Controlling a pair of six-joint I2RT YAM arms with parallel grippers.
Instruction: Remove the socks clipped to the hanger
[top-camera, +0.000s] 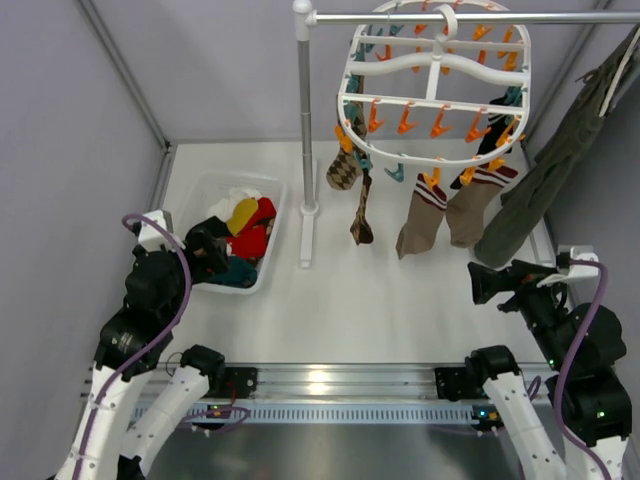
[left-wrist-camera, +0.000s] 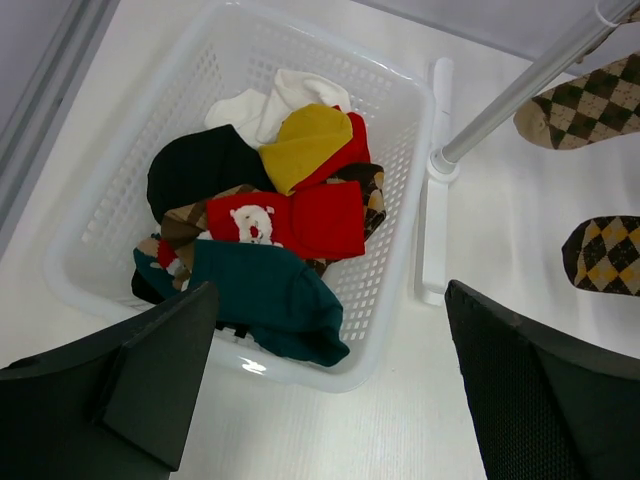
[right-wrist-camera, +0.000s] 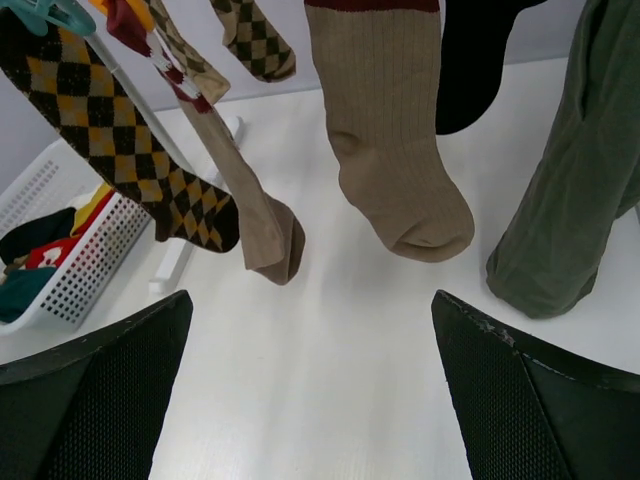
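Perhaps 6 socks (top-camera: 420, 220) dangle clipped beneath the white hanger (top-camera: 430, 101).

The hanger (top-camera: 432, 102) is moulded in smooth white plastic with a slight gloss; its clips (top-camera: 406, 118) are of coloured plastic. The socks are of soft matt knit: the tan sock (right-wrist-camera: 395, 150) is ribbed lengthwise, and the argyle sock (right-wrist-camera: 120, 130) is finely knitted. The olive garment (right-wrist-camera: 570, 180) is of matt woven cloth. The rail (top-camera: 450, 17) and pole (top-camera: 305, 110) are of smooth grey metal with a dull sheen. The basket (left-wrist-camera: 390, 150) is of glossy white perforated plastic, and knitted cloth items are held in it. The table (right-wrist-camera: 330, 380) is finished smooth, white and faintly reflective. The right gripper (right-wrist-camera: 310, 300) and left gripper (left-wrist-camera: 330, 290) are fitted with matt black fingers (right-wrist-camera: 90, 400) of finely textured surface.
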